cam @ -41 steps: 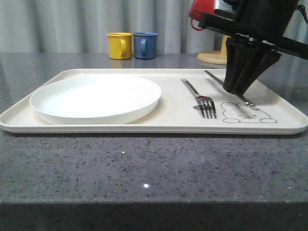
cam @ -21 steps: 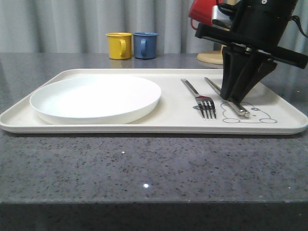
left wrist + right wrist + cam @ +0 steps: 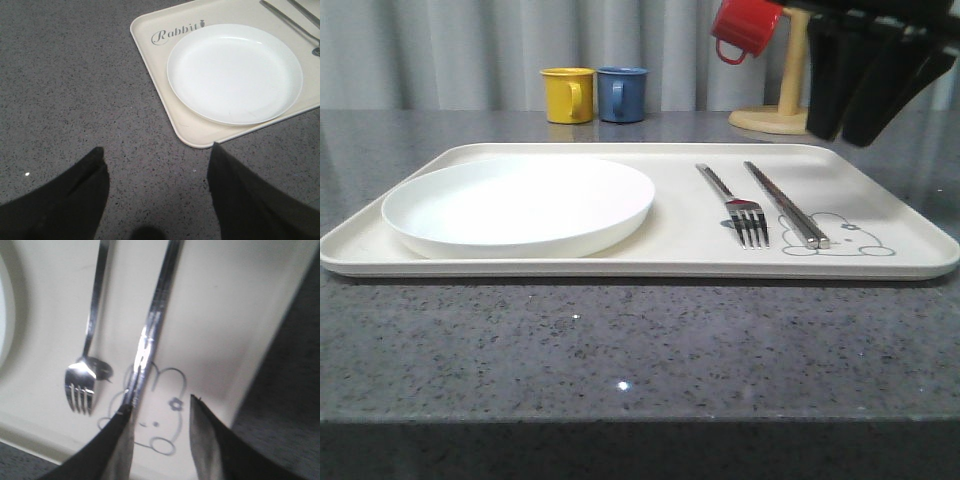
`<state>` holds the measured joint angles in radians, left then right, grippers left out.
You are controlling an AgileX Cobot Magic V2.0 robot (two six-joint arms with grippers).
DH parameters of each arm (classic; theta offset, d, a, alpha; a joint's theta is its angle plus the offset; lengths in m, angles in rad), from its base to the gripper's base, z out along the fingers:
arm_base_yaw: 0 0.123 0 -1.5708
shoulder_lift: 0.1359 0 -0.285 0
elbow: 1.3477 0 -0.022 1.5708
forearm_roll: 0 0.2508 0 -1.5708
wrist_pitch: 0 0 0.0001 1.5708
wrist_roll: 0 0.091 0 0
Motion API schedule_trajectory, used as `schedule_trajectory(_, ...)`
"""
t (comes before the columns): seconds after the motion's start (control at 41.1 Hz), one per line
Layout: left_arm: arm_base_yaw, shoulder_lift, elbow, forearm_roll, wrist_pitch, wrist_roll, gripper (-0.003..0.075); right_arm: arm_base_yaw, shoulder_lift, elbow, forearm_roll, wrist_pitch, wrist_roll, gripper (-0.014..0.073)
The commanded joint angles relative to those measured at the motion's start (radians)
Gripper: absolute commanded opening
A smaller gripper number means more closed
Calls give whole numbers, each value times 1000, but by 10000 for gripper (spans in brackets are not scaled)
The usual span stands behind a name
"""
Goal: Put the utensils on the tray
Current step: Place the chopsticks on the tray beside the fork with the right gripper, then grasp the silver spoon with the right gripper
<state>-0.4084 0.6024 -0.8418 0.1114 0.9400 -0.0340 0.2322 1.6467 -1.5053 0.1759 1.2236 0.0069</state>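
A: Front view, noting: right gripper (image 3: 865,95) hanging above the large flat cream rectangular tray (image 3: 670,260), fingers spread, gripping nothing. Left gripper (image 3: 155,195) likewise parted, carrying nothing, over grey counter.

B: Risk?

A: Any low return pass is likely nudging the pair of straight flat silver chopsticks (image 3: 786,204) off line.

B: Utensils?

A: Shiny; chopsticks lying on the tray's right part, just right of the silver four-tined fork (image 3: 734,203).

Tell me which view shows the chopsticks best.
The right wrist view: the chopsticks run long and close beside the fork. The front view shows them foreshortened; the left wrist view catches just a sliver.
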Motion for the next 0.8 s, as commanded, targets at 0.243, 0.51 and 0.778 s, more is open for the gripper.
schedule_trajectory(0.243, -7, 2, -24, -4, -70, -9, 422, -305, -112, -20, -139, 41, -137, 306)
schedule_trajectory(0.51, -7, 2, -24, -4, -70, -9, 422, -457, -25, -21, -142, -66, -255, 306)
schedule_trajectory(0.778, -7, 2, -24, -4, -70, -9, 422, -498, 67, -21, -156, -143, -264, 306)
